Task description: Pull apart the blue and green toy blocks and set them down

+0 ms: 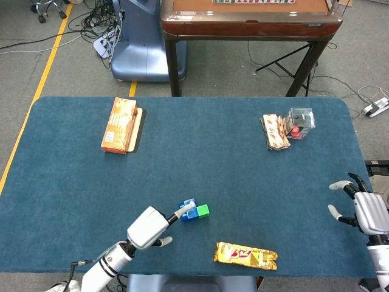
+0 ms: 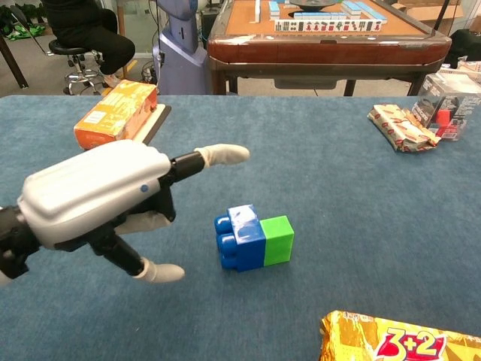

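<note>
- blue table, everything's sitting on it
- left hand just left of the blocks, fingers spread, grasping nothing
- right hand over at the table's right edge, fingers loose, nothing in them
- blue block and green block joined together, mid-table near the front

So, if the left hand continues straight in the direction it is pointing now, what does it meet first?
Most likely the blue block, joined to the green block. In the head view the left hand points up and right with a fingertip already at the blue block's edge; whether it touches yet is unclear.
</note>
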